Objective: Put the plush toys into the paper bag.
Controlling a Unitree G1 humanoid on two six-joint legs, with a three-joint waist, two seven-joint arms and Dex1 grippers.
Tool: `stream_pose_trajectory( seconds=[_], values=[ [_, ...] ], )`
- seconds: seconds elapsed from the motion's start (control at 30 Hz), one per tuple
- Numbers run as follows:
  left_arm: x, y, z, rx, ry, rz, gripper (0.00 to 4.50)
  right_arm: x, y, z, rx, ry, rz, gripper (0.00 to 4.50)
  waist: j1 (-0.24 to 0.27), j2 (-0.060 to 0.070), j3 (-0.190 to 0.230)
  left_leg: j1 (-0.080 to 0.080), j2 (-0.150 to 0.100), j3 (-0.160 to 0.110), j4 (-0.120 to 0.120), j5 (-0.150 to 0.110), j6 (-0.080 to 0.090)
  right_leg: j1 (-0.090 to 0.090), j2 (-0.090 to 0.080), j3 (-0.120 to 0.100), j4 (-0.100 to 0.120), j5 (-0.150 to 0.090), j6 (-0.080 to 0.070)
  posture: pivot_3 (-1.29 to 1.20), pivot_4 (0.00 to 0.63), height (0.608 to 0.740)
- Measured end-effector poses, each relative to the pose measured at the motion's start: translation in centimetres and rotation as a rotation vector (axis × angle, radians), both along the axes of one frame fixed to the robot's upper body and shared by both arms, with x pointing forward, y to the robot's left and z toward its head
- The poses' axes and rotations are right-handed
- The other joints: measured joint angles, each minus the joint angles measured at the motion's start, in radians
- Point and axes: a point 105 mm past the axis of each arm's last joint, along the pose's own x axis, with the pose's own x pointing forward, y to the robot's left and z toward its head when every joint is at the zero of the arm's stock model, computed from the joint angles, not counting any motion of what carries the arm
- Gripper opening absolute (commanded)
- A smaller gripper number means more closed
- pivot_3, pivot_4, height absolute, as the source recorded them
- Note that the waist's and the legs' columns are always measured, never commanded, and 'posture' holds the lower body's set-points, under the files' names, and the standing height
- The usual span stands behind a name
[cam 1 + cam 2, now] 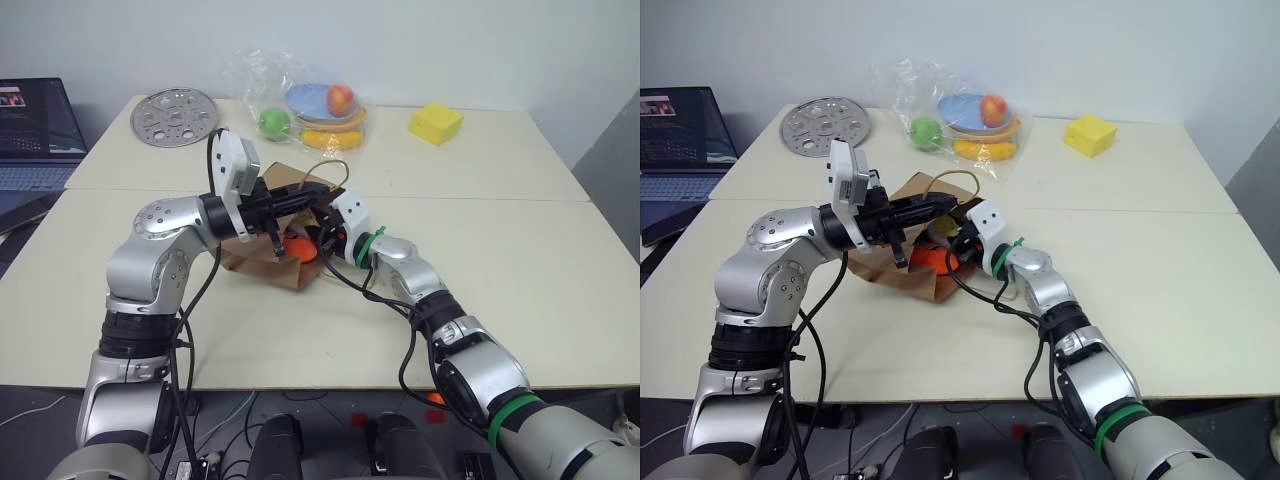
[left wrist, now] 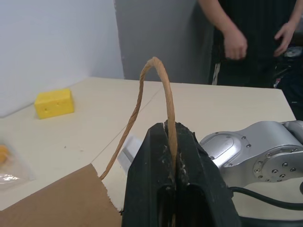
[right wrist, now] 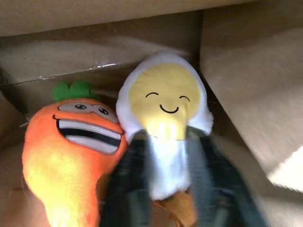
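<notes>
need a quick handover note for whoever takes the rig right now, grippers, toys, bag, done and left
Left gripper: shut on the paper bag's cord handle, holding the mouth up.
Right gripper: inside the paper bag, fingers either side of the egg plush; whether they grip it cannot be told.
Carrot plush: inside the bag, lying against the egg.
Done: both plush toys are in the bag, which lies on its side on the table.
Left: let go of the egg if it is held, draw the right gripper out, then release the handle.
</notes>
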Motion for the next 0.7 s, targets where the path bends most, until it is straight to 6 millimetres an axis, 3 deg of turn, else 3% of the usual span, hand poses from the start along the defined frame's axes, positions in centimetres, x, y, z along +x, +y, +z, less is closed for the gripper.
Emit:
stream_pose_trajectory(
  seconds=[0.2, 0.37, 0.47, 0.6, 0.7],
  values=[
    [0.4, 0.3, -0.1, 0.001, -0.011, 0.034, 0.00, -2.0, -3.5, 1.5, 0.005, -0.039, -0.005, 4.39, 0.002, 0.000, 0.000, 0.000, 0.000, 0.000, 0.000, 0.000, 0.000, 0.000, 0.000, 0.000, 0.000, 0.000, 0.000, 0.00, 0.150, 0.740],
    [0.5, 0.4, -0.2, -0.002, -0.017, 0.046, 0.00, -5.3, -5.9, 2.3, -0.012, -0.023, 0.018, 4.45, 0.002, 0.000, 0.000, 0.000, 0.000, 0.000, 0.000, 0.000, 0.000, 0.000, 0.000, 0.000, 0.000, 0.000, 0.000, 0.00, 0.150, 0.740],
    [0.6, 0.8, -0.3, -0.003, -0.013, 0.057, 0.00, -8.3, -7.5, 1.3, -0.078, 0.031, 0.077, 4.45, 0.002, 0.000, 0.000, 0.000, 0.000, 0.000, 0.000, 0.000, 0.000, 0.000, 0.000, 0.000, -0.001, 0.000, 0.000, 0.00, 0.150, 0.740],
    [0.8, 0.6, -0.6, -0.012, -0.002, 0.061, 0.00, -9.8, -5.8, -1.0, -0.138, 0.092, 0.133, 4.45, -0.005, 0.000, 0.000, 0.002, 0.000, 0.000, 0.001, 0.000, 0.000, 0.000, 0.000, 0.001, 0.000, 0.000, -0.003, 0.00, 0.150, 0.740],
    [0.8, 0.4, -0.6, -0.017, 0.000, 0.056, 0.00, -9.8, -4.9, -2.2, -0.195, 0.063, 0.134, 4.45, -0.002, 0.000, 0.000, 0.002, 0.000, -0.001, 0.001, 0.000, 0.000, 0.000, 0.000, 0.001, 0.000, -0.002, -0.005, 0.00, 0.150, 0.740]
  ],
)
